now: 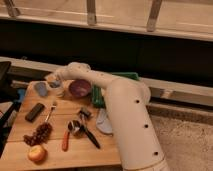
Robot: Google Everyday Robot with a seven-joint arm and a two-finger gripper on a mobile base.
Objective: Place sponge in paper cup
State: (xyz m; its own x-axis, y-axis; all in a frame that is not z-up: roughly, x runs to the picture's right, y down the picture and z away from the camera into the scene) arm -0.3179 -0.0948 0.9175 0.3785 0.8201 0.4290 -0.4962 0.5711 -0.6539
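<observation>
My gripper (54,83) is at the far left of the wooden table, at the end of the white arm that reaches across from the right. It hangs right over the mouth of the off-white paper cup (58,92), which stands upright left of the purple bowl. The sponge does not show as a separate thing; it may be hidden at the gripper or in the cup. A rounded blue-grey lump (41,89) sits just left of the cup.
A purple bowl (80,88) and a green tray (120,78) stand right of the cup. On the wooden table (97,156) lie a black block (35,111), a fork (50,111), grapes (39,134), an orange fruit (36,153) and several utensils (82,131).
</observation>
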